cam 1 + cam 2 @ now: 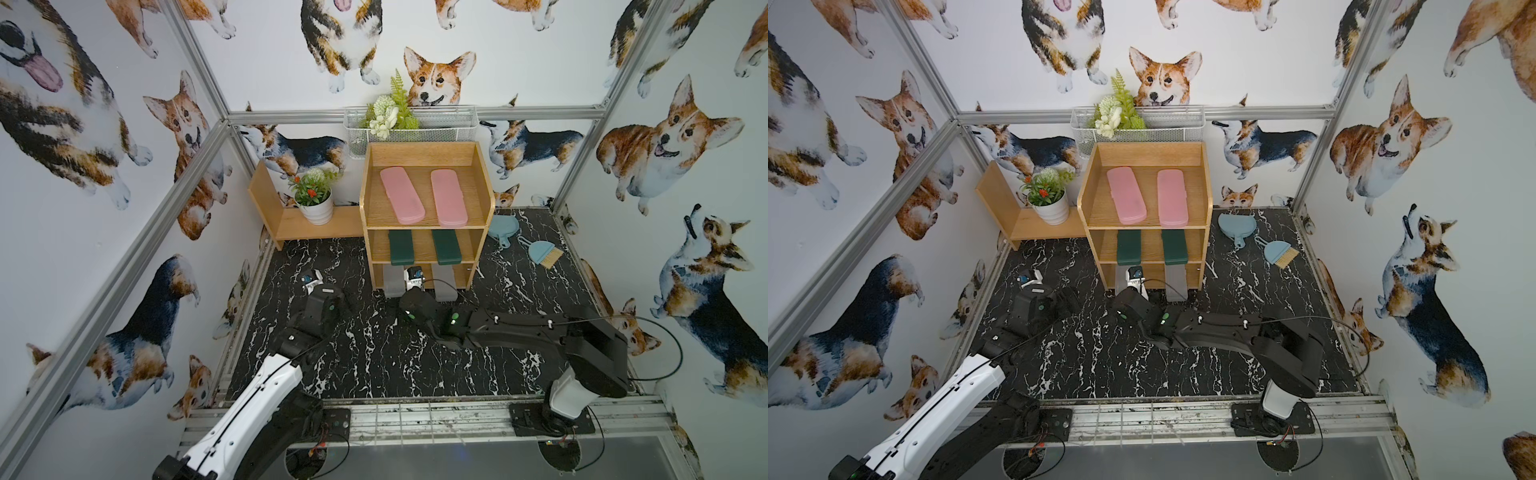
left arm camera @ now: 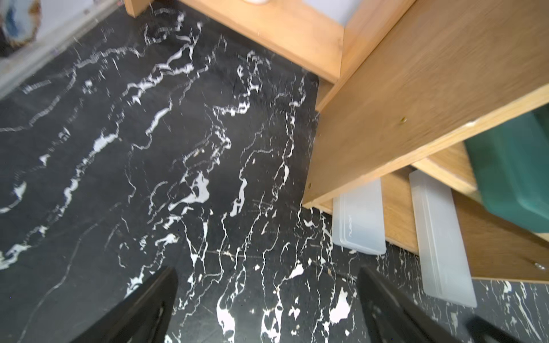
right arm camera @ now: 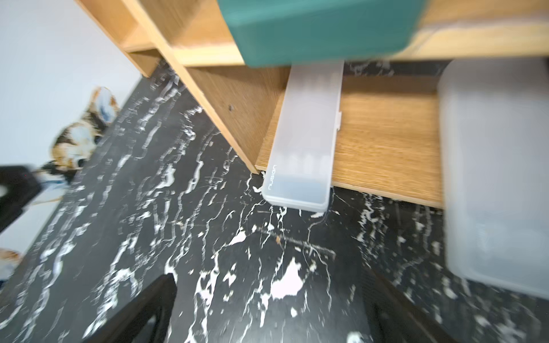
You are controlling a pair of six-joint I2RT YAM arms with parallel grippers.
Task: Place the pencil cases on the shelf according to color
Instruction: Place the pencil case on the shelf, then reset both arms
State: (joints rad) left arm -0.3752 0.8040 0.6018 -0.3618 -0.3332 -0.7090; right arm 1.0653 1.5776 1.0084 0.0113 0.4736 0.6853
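Placing step looks done: frosted cases (image 3: 306,142) on shelf (image 1: 424,227) bottom tier, ends overhanging; R gripper (image 3: 269,271) jaws spread, empty; L gripper (image 2: 267,267) same; next: back arms off w/o nudging cases.

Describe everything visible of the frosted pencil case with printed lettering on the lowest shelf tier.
This frosted pencil case is long, flat, translucent grey-white plastic with rounded corners, a latch tab on one long edge and lettering near its front end. It lies closed on the lowest board of the shelf beside a side wall, front end jutting over the marble floor, below a dark green pencil case. The open right claw is clear of it.
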